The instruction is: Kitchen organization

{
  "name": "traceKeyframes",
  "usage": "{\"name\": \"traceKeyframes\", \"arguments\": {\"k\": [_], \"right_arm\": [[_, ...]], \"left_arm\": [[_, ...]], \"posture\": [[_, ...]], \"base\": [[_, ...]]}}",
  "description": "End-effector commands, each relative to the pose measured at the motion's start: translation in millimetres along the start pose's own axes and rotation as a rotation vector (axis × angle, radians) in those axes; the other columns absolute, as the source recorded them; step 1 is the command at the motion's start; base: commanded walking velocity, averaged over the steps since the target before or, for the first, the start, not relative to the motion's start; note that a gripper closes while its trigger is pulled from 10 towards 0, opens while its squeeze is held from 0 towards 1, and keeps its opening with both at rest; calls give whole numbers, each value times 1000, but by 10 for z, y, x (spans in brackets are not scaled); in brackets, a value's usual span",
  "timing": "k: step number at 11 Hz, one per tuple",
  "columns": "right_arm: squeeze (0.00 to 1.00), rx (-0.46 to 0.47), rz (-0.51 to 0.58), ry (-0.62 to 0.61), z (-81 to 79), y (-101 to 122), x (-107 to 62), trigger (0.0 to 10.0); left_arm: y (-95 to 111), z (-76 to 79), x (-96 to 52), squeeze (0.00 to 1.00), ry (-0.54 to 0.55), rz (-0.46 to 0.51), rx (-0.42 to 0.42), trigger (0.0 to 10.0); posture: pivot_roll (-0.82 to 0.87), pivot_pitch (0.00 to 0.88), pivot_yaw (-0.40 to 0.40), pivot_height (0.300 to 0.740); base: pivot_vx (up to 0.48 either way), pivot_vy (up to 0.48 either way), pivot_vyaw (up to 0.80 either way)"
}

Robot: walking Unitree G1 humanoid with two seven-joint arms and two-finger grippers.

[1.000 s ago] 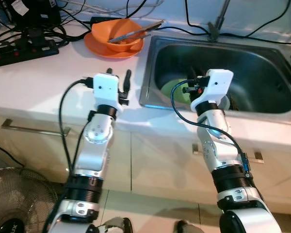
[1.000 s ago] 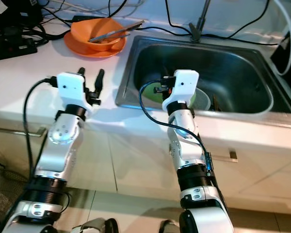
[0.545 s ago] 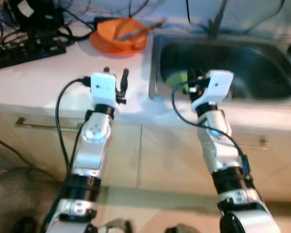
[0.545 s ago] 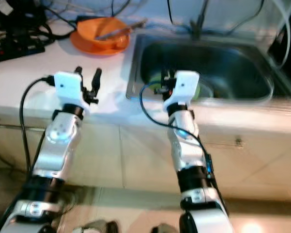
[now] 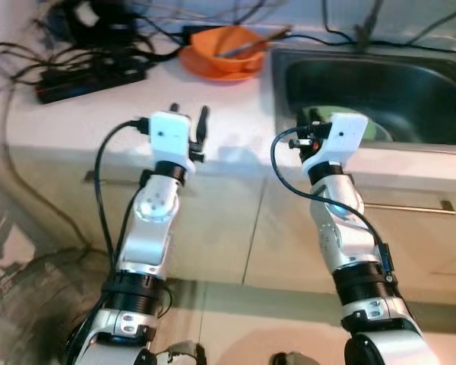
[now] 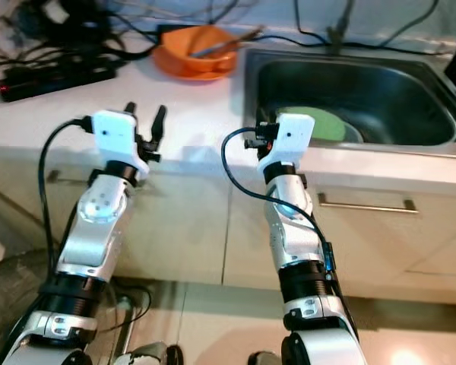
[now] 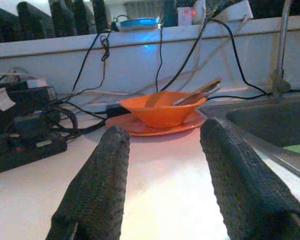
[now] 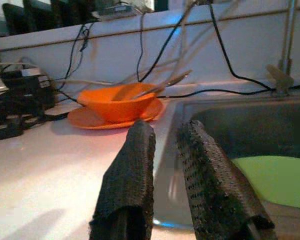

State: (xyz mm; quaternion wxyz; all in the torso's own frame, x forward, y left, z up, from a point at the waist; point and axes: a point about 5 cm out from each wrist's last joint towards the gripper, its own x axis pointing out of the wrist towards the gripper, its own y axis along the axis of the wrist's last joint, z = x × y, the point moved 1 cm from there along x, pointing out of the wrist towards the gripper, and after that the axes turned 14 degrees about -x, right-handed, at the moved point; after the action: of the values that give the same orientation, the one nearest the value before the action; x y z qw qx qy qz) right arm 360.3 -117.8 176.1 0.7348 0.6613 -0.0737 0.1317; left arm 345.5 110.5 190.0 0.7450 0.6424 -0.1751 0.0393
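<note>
An orange bowl (image 5: 226,46) with utensils in it sits on an orange plate (image 7: 140,127) at the back of the white counter (image 5: 137,99). A green plate (image 6: 318,125) lies in the steel sink (image 5: 380,80) to the right. My left gripper (image 7: 165,135) is open and empty, held over the counter's front edge and facing the bowl. My right gripper (image 8: 166,131) hangs by the sink's near left corner. It is open by only a narrow gap, with nothing between its fingers (image 8: 135,165).
A black power strip (image 5: 91,72) and tangled cables cover the counter's back left. A faucet (image 5: 362,30) stands behind the sink. Cabinet fronts with a metal handle (image 5: 406,205) lie below the counter. A floor fan (image 5: 30,289) stands at the lower left.
The camera has pulled back from the counter and shifted, so more cabinet front and floor show. Both arms keep the same pose and both grippers stay empty.
</note>
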Motion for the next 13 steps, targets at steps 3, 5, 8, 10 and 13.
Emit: {"name": "traceKeyframes", "arguments": {"k": [3,5,8,10,13], "right_arm": [[0,-4,2,8,2,34,39,10000],[0,-23,8,26,-16,41,39,10000],[0,-13,6,32,-33,32,36,10000],[0,-17,2,36,-39,25,36,10000],[0,-3,-14,23,-37,6,43,10000]], "left_arm": [[46,10,29,0,25,16,-19,10000],[44,-20,37,0,44,14,-17,10000],[31,-9,36,0,42,6,-14,10000],[25,-7,35,0,41,3,-10,10000],[15,-1,32,0,31,-5,-7,10000]], "posture": [[86,68,8,740],[86,66,8,740],[87,66,8,740],[89,66,9,740],[92,71,9,740]], "base": [[0,0,0],[309,0,247],[331,0,404],[328,0,0],[331,0,0]]}}
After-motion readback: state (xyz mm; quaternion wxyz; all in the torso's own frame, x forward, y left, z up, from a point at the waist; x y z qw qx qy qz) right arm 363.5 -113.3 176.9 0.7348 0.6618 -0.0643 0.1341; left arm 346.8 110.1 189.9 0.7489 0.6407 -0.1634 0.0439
